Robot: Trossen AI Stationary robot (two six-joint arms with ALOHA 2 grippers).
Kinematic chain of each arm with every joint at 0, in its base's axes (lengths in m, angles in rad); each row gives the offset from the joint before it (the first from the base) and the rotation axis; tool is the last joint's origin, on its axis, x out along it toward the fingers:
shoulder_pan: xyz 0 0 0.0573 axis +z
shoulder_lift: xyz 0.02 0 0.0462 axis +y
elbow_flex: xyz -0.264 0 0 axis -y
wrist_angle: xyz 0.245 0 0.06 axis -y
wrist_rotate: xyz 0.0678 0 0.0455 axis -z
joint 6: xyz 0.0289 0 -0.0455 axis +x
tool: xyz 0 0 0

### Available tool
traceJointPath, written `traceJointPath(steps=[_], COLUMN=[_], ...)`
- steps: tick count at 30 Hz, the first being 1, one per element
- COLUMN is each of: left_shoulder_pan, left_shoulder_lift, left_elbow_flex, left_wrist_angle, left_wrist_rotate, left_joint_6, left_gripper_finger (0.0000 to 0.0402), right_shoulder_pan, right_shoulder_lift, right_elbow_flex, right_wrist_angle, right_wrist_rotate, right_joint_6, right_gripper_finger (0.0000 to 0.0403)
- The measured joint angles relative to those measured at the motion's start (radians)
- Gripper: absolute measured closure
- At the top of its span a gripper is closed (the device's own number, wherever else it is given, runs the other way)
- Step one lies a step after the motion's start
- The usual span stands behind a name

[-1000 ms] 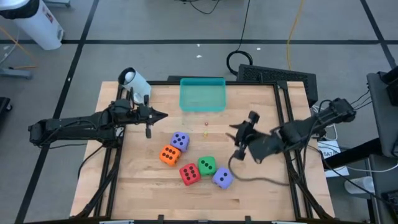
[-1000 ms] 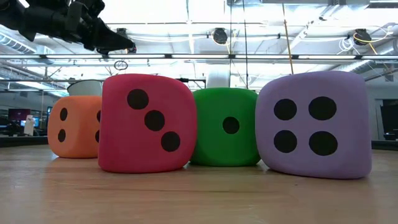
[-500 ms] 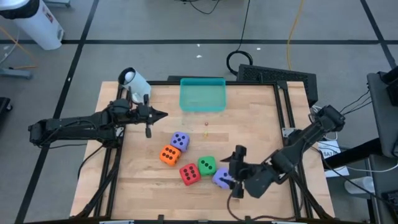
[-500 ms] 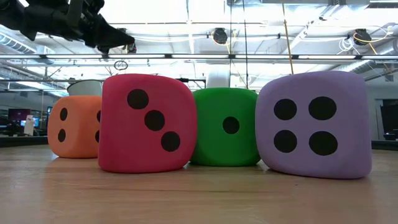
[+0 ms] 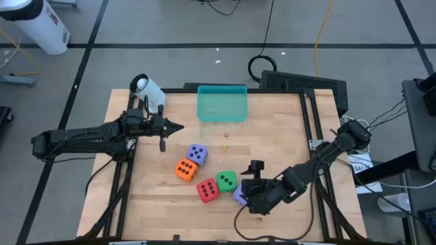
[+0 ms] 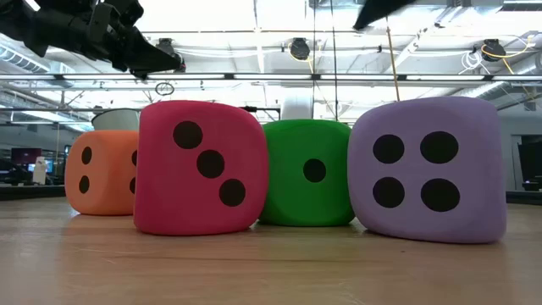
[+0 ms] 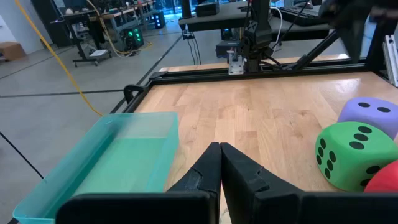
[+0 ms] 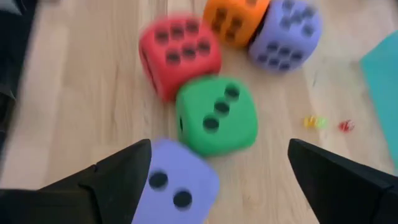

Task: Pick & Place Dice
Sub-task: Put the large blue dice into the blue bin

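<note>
Right wrist view shows my right gripper (image 8: 214, 177) with its two dark fingers spread wide and nothing between them, poised over the near purple die (image 8: 175, 179), which sits partly between the fingers at the front of the cluster. I judge the wide spread is set to straddle this cube before closing on it. From above, the same right gripper (image 5: 253, 194) hangs at the table's front right, covering most of that purple die (image 5: 239, 196). Touching it on the far side is the green die (image 8: 216, 114), then the red die (image 8: 179, 53), with the orange die (image 8: 236, 18) and the second purple die (image 8: 285, 32) beyond; all five rest on the table, none yet in the tray. The dice look soft and matte, with rounded corners and dark round pips, so I expect them to give slightly under a squeeze. Two tiny coloured specks (image 8: 328, 124) lie on the wood between cluster and tray; I cannot tell what they are. My left gripper (image 5: 172, 126) waits with fingers pressed together and empty, above the table's left side, pointed toward the middle. The teal tray (image 5: 222, 104), shallow, rectangular and translucent-looking, sits at the far edge, well apart from the dice. The table (image 5: 286, 136) is pale wood planking with a dark frame.
</note>
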Motion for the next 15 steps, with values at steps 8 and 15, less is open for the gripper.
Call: traceJointPath(steps=[8,15], left_shoulder_pan=[0.000,0.000], left_shoulder_lift=[0.000,0.000], left_elbow_flex=[0.000,0.000], left_wrist_angle=[-0.002,-0.016], left_wrist_rotate=[0.000,0.000], left_joint_6=[-0.009,-0.010], left_gripper_finger=[0.0380,0.0380], right_shoulder_pan=[-0.012,-0.034], right_shoulder_lift=[0.062,0.056], right_elbow_flex=[-0.001,-0.001], right_wrist_angle=[-0.038,-0.054], right_wrist_rotate=[-0.035,-0.110], right_joint_6=[0.031,0.323], right_gripper_finger=[0.0010,0.0009])
